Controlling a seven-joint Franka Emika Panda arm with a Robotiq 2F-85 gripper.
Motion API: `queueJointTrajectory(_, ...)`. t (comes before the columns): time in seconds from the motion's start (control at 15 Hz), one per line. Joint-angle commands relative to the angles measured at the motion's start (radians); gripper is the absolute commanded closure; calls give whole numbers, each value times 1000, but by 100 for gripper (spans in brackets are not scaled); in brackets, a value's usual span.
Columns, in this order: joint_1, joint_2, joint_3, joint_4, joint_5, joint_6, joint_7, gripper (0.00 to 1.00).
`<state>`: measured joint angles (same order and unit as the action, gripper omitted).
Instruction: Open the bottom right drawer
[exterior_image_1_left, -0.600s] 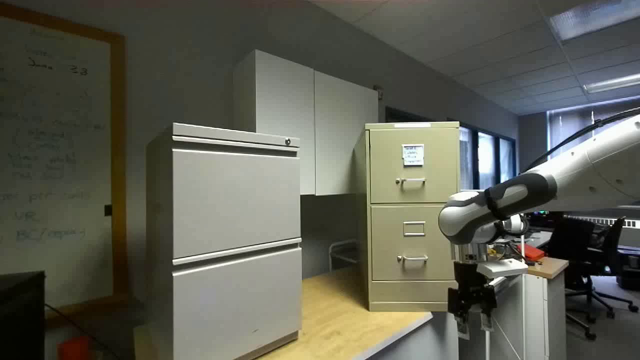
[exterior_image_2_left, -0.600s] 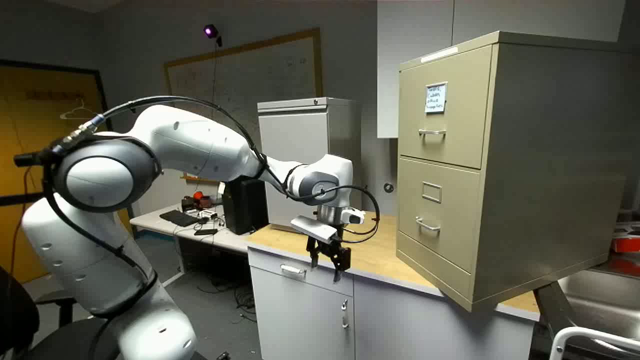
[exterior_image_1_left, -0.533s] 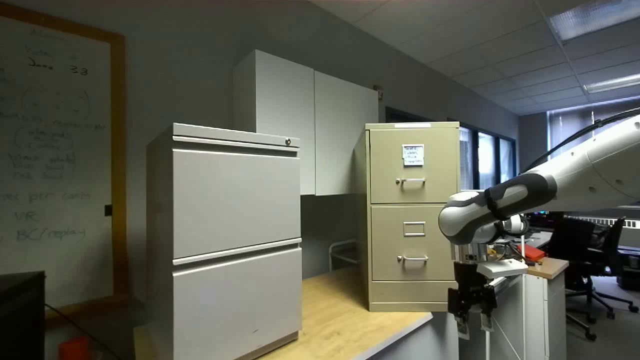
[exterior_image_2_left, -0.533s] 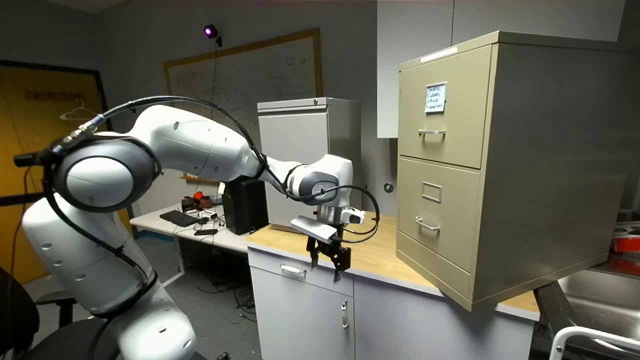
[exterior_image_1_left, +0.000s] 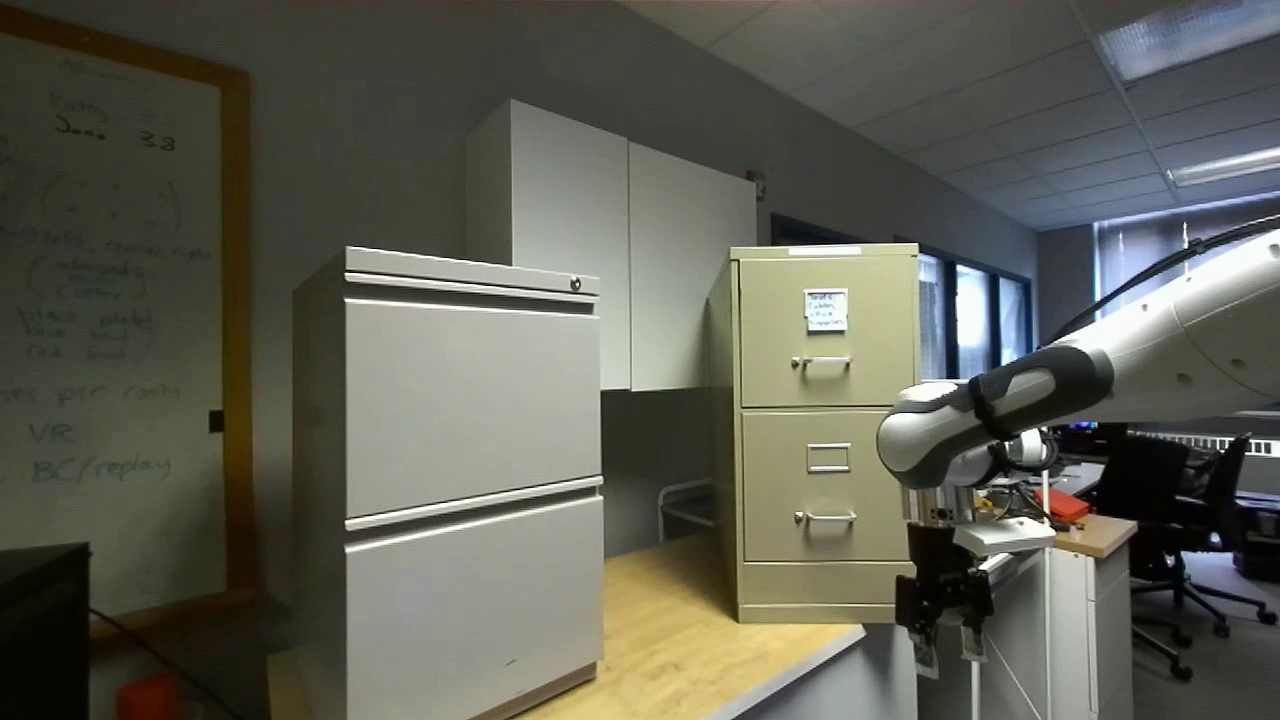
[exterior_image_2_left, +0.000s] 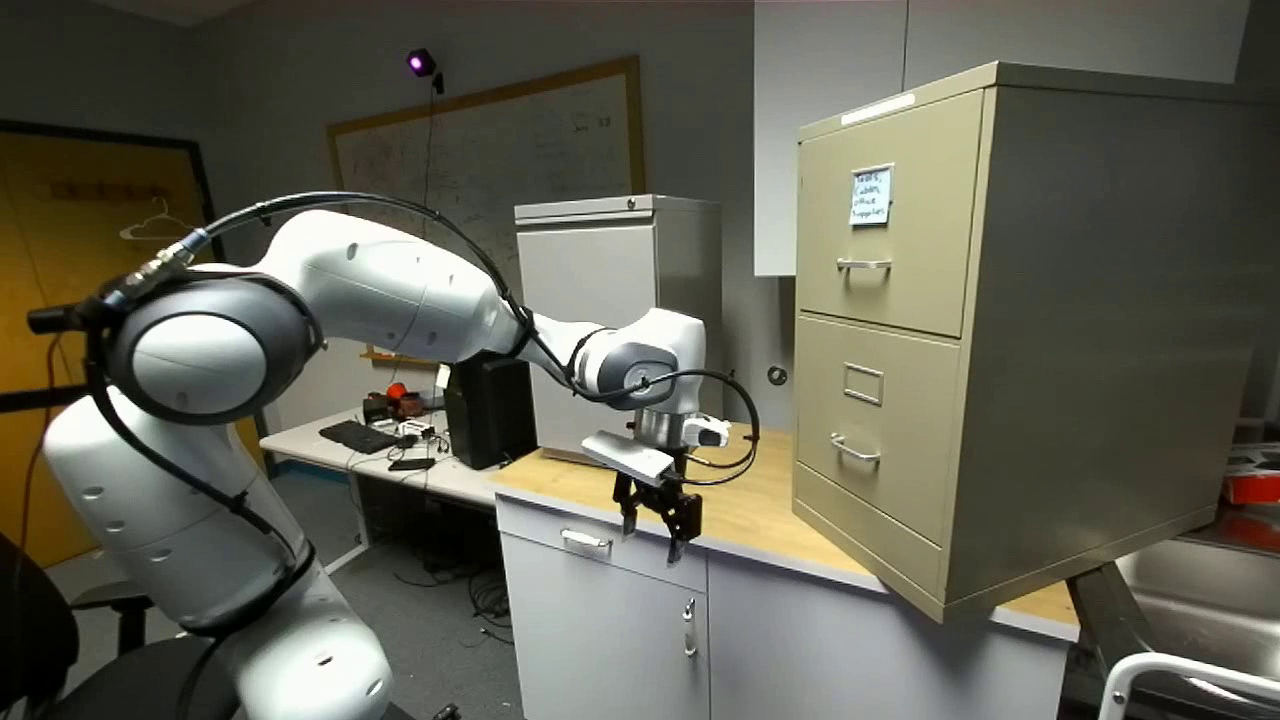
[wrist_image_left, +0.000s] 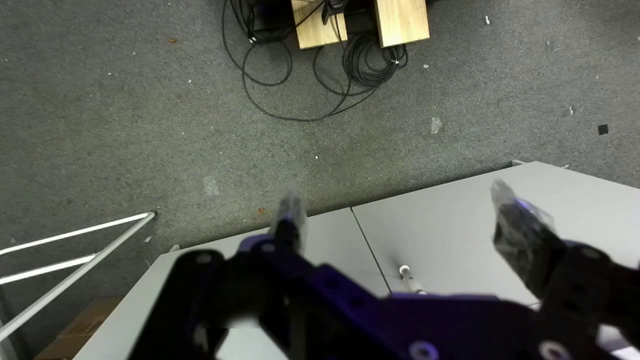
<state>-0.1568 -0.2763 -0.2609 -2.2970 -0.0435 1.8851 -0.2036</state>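
The bottom right drawer (exterior_image_1_left: 780, 486) is the lower front of the beige-yellow filing cabinet, flush with the frame and shut. It also shows in an exterior view (exterior_image_2_left: 910, 430), with its small metal handle (exterior_image_2_left: 855, 450) facing my arm. The handle shows in an exterior view (exterior_image_1_left: 826, 517) too. My gripper (exterior_image_2_left: 651, 545) points down, away from the drawer and in front of the counter edge; it also shows in an exterior view (exterior_image_1_left: 950, 655). In the wrist view the gripper (wrist_image_left: 396, 192) is open, its taped fingers wide apart with nothing between them. The drawer is out of the wrist view.
The beige cabinet stands on a wooden counter (exterior_image_1_left: 670, 620) over pale lower cupboards (exterior_image_2_left: 600, 640). A wide pale-grey cabinet (exterior_image_1_left: 470, 400) stands on the same counter. A white metal rail (exterior_image_2_left: 1190, 668) is near the sink. A cupboard handle (wrist_image_left: 410, 280) shows below the gripper.
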Motion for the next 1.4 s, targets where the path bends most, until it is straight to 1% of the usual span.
queueJointTrajectory(0.0,-12,1,11,1,3,-1,-3,0)
queueJointTrajectory(0.33,-12,9,15,19,-2,3,4,0)
queueJointTrajectory(0.67,-1,24,45,74,-23,22,20,0)
queueJointTrajectory(0.8,2,36,67,107,-58,34,37,0)
queueJointTrajectory(1.33,17,143,156,272,-303,16,148,0)
